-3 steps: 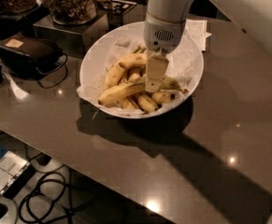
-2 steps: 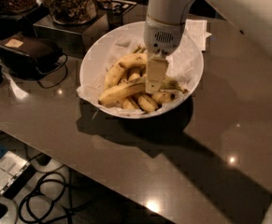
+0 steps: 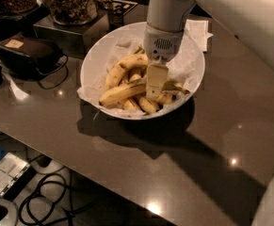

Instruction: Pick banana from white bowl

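Note:
The white bowl (image 3: pixel 93 55), lined with crumpled paper towel, sits on the dark table at upper centre. The banana (image 3: pixel 120 93), long, slim and nearly straight, lies across the front of the bowl on top of shorter curved bananas (image 3: pixel 120 67). My gripper (image 3: pixel 154 91) reaches straight down into the bowl and sits right at the middle of the long banana, hiding that part of it. The banana's right end shows past the gripper toward the bowl's right rim.
Glass jars (image 3: pixel 70 4) stand on a metal box behind the bowl at the left. A black case with a cord (image 3: pixel 30 53) lies left of the bowl. A paper slip (image 3: pixel 197 32) lies behind the bowl. Cables (image 3: pixel 42 197) lie on the floor below the table's front edge.

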Robot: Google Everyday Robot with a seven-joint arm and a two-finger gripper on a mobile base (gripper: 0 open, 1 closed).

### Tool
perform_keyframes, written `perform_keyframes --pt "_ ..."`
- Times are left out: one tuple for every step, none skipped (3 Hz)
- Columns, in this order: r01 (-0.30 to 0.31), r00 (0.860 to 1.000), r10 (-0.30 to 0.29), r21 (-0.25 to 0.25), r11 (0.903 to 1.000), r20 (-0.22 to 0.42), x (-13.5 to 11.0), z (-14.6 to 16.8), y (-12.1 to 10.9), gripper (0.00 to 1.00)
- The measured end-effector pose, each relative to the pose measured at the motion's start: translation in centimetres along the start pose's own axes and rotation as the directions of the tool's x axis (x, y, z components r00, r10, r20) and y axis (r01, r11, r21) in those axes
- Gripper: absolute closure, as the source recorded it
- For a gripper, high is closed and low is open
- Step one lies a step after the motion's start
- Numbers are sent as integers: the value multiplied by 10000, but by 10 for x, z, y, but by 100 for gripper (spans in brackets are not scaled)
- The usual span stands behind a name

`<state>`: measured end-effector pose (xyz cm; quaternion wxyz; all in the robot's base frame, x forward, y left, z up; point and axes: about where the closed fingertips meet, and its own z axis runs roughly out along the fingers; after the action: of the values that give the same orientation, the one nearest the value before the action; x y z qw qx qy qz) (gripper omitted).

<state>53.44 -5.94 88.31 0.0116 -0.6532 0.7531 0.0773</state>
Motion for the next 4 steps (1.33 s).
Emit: perform_keyframes --pt "-29 10000 29 -24 10000 -32 1 3 1 63" --pt "-25 10000 25 52 10000 55 3 3 3 86" --pt "-24 10000 24 54 10000 56 3 3 3 100" --pt "-24 10000 24 54 10000 57 3 3 3 100"
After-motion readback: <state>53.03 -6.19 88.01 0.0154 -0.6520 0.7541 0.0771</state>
